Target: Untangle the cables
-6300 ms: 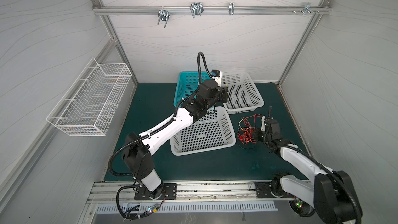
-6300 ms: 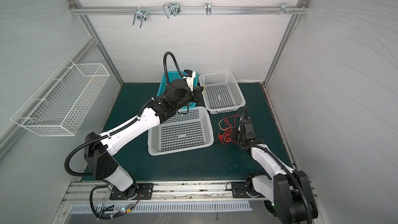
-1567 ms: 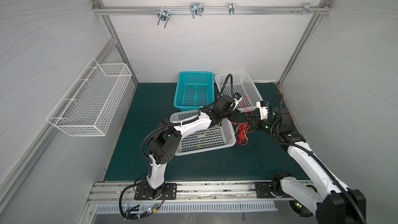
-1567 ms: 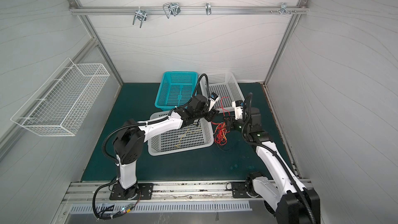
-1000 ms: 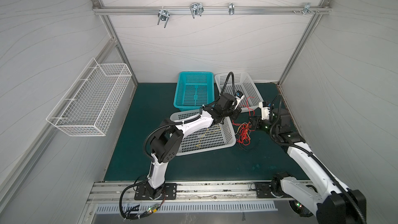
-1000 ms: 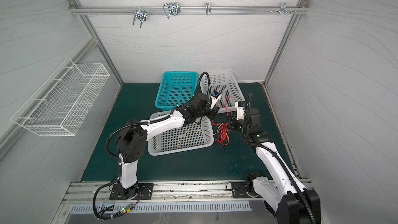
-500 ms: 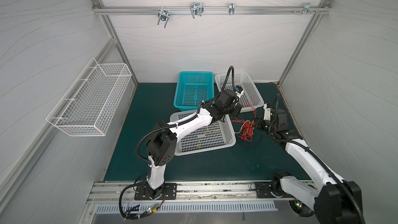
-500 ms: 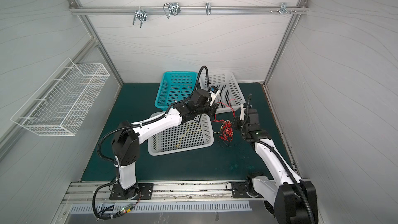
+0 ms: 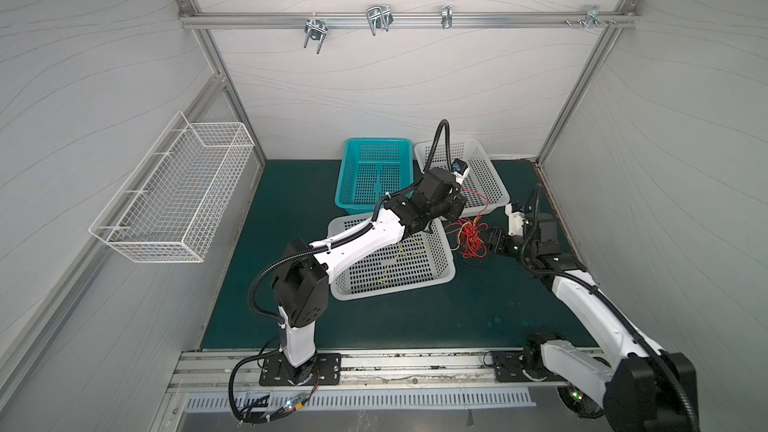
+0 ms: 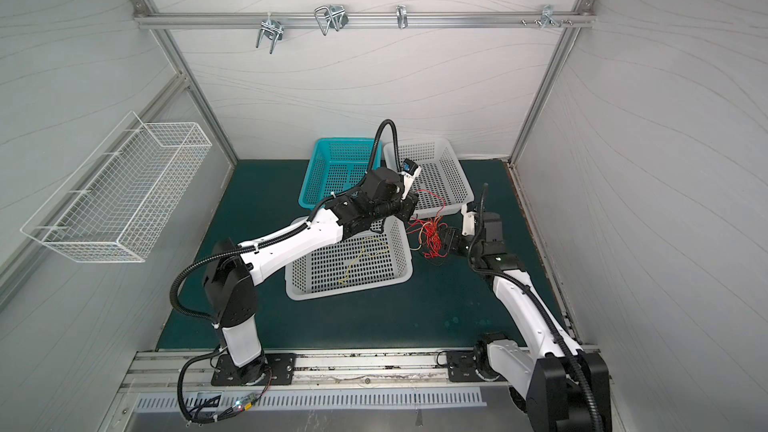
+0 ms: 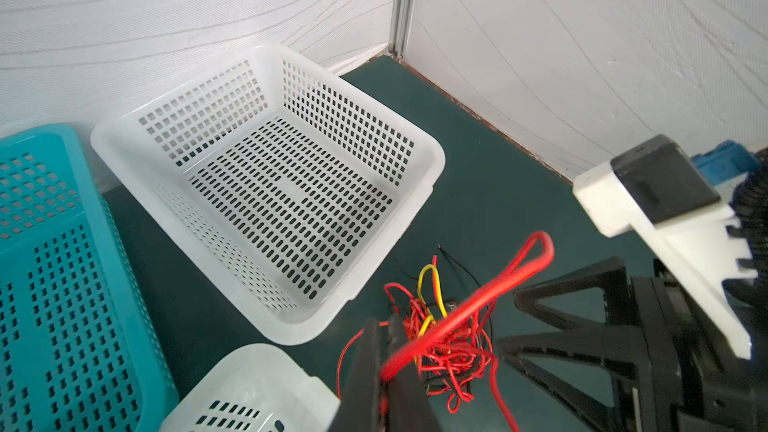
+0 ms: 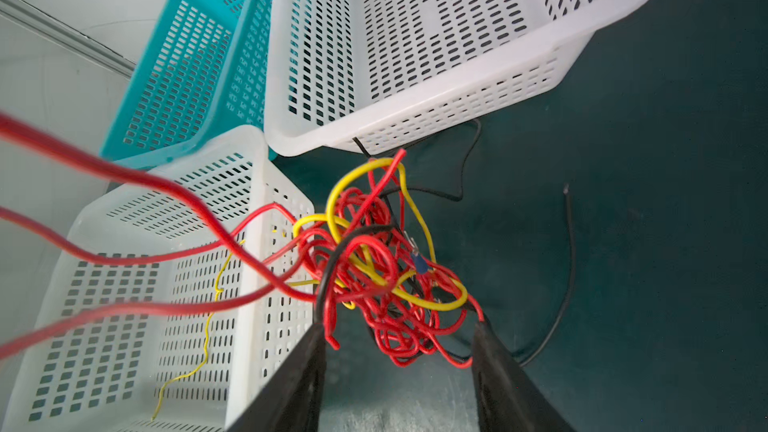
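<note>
The left claw (image 11: 384,351) is pinched shut on one red cable (image 11: 478,305), which loops up and away past its tips. Just beyond those tips the cables (image 11: 440,351) sit as a knot of red, yellow and black on the green mat (image 11: 498,184). The right claw (image 12: 399,328) has its jaws apart. The knot lies between and just ahead of its tips, and nothing is clamped. In a top view the cables (image 9: 469,236) lie between the two claws, just beside the near white basket (image 9: 449,259), where a lone yellow cable (image 9: 395,261) lies.

With nothing pinning the knot, a pull from the left claw would likely drag the whole bunch along, or cinch it tighter, rather than slide the red strand free. Long red strands also trail over the basket's rim and could snag there. The thin strand may slip from the pinch if it is pulled hard.
</note>
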`<state>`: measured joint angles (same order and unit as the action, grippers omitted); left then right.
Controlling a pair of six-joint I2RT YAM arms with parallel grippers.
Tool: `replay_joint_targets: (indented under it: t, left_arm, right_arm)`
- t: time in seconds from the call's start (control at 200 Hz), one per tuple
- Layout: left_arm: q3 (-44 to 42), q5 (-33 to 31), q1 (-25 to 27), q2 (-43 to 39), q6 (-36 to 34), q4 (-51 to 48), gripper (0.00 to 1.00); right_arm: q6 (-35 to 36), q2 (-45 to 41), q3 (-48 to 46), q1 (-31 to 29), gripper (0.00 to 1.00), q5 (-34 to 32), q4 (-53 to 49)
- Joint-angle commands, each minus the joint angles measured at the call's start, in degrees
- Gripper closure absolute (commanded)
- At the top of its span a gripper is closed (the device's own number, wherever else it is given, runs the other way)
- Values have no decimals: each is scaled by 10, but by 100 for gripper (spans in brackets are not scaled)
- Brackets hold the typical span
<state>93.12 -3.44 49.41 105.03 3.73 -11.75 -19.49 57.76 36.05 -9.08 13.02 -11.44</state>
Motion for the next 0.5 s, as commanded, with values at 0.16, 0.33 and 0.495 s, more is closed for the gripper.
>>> replay_joint_targets:
  t: [0.16, 0.33, 0.495]
  left_arm:
    - [34, -12, 8, -14, -24, 14, 100]
    - [28, -6, 8, -22, -27, 21, 100]
    - [22, 3, 8, -26, -27, 28, 100]
  right_arm:
    - [6, -47, 22, 5, 39, -53, -31]
    - [-1, -25, 18, 10, 40, -20, -24]
    - [-24, 5, 8, 10, 41, 45, 21]
